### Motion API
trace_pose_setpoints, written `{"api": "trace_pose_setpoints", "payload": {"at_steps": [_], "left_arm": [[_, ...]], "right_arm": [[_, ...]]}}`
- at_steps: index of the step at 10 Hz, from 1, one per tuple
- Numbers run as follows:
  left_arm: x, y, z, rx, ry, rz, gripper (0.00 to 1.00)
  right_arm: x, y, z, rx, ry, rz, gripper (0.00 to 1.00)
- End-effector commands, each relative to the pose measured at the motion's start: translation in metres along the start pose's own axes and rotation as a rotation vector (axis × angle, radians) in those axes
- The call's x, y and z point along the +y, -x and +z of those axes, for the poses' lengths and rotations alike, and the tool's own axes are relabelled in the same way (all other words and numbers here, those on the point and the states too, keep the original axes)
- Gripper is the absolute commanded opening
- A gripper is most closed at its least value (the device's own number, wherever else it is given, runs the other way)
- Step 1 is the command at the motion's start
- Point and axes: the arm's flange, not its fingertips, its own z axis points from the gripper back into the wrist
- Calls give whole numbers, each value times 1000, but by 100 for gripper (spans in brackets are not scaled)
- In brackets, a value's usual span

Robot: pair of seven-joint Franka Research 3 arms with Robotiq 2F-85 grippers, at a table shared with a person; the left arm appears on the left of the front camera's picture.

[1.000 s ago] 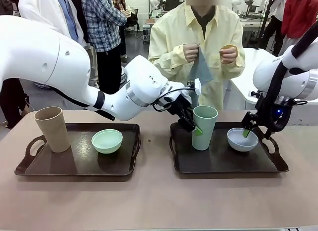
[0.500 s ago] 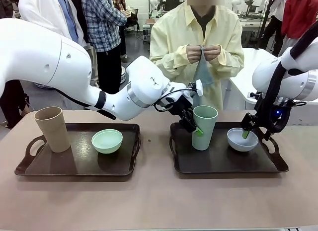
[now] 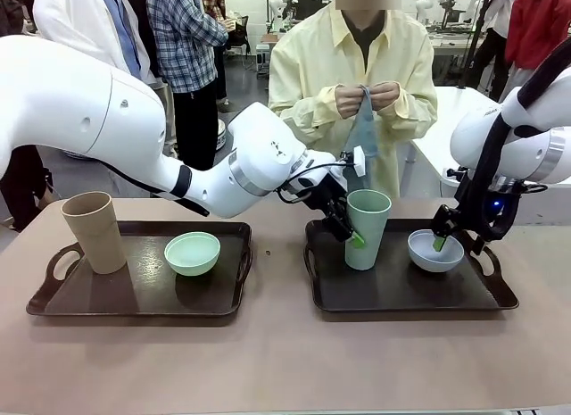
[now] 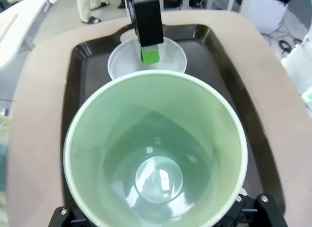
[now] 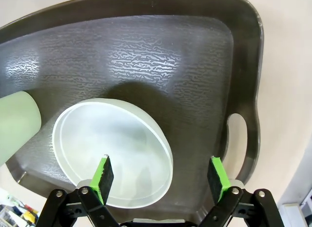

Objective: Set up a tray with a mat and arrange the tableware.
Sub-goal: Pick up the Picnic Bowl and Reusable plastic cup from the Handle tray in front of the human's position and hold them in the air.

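on the table point(image 3: 285, 366), at 9 o'clock, a left tray point(image 3: 53, 303) holds a tan tumbler point(image 3: 94, 232) upright at its 9 o'clock end and a mint bowl point(image 3: 192, 253) just past its middle, the two apart. at 3 o'clock a right tray point(image 3: 401, 299) holds a green tumbler point(image 3: 368, 232) upright at its 9 o'clock end and a whitish bowl point(image 3: 434, 253) toward 2 o'clock. the left hand point(image 3: 346, 229) is spread around the green tumbler; whether its pads touch, i cannot tell. the right hand point(image 3: 455, 241) is spread across the whitish bowl's rim, one pad inside, one outside. at 12 o'clock a person point(image 3: 357, 67) holds a cloth point(image 3: 363, 125).
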Motion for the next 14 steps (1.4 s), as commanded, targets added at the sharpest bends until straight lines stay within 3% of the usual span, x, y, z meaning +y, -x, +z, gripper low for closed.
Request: {"api": "trace_pose_setpoints", "payload": {"at_steps": [1,4,5,6,7,8,9,10,11,12,13,14], "left_arm": [[1,-1,-11,-21,22,-12,100],[1,0,-17,-92,17,6,100],[1,1,-17,-109,5,15,83],[1,3,-16,-115,0,22,43],[1,2,-14,-114,1,23,26],[1,2,-14,-112,-1,22,0],[1,2,-13,-107,0,20,0],[2,3,-13,-107,2,23,0],[3,2,-14,-103,4,25,26],[2,2,-13,-100,5,27,26],[3,2,-14,-97,7,26,0],[2,2,-14,-93,9,26,26]], "right_arm": [[4,-10,-7,3,-5,-5,100],[1,-11,-12,12,-15,20,100],[-1,-13,-14,26,-20,25,80],[-1,-13,-15,27,-23,23,80],[-1,-13,-14,30,-22,25,61],[0,-13,-14,28,-21,26,75],[1,-13,-14,25,-22,25,1],[0,-14,-14,26,-20,23,16],[-1,-15,-13,28,-19,22,0],[0,-14,-13,31,-17,23,0],[-1,-15,-13,29,-15,23,0],[-1,-15,-13,32,-13,23,0]]}}
